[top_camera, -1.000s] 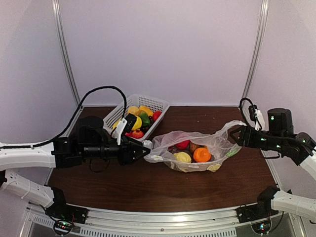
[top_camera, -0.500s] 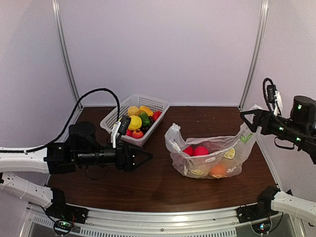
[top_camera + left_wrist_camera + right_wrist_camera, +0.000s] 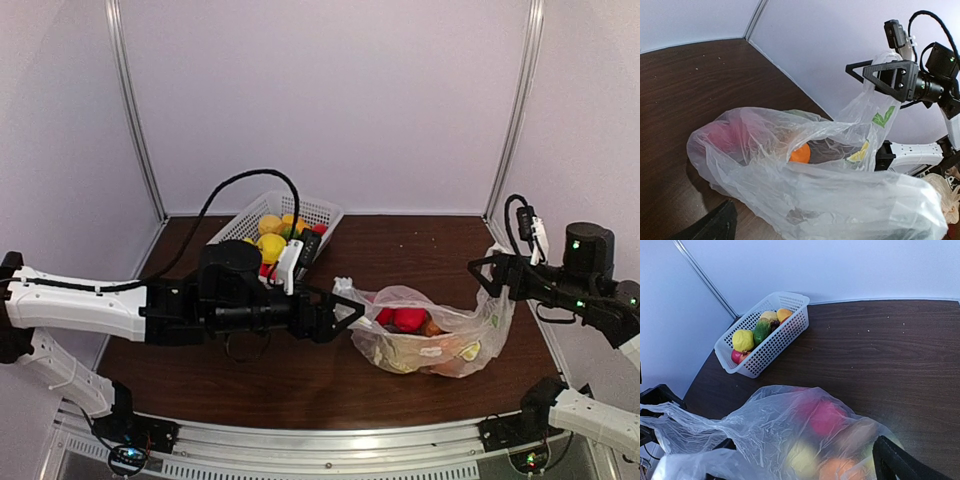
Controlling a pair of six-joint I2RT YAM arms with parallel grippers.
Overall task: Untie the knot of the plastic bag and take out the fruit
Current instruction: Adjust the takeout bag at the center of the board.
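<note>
Clear film: plastic bag (image 3: pixel 440 345) slumps toward the counter's (image 3: pixel 300 385) right edge, fruit (image 3: pixel 405 320) inside. Right gripper (image 3: pixel 488 272), open, keeps its handle aloft; left gripper (image 3: pixel 352 308) spread at opposite rim.

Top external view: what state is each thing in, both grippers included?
Plastic bag, slumped, handles pulled apart, no knot visible.
Fruit, inside the bag.
Left gripper, at the bag's nearer handle; grip unclear.
Right gripper, open at the bag's other handle, holding it raised.
Basket, upright, holding other fruit.
</note>
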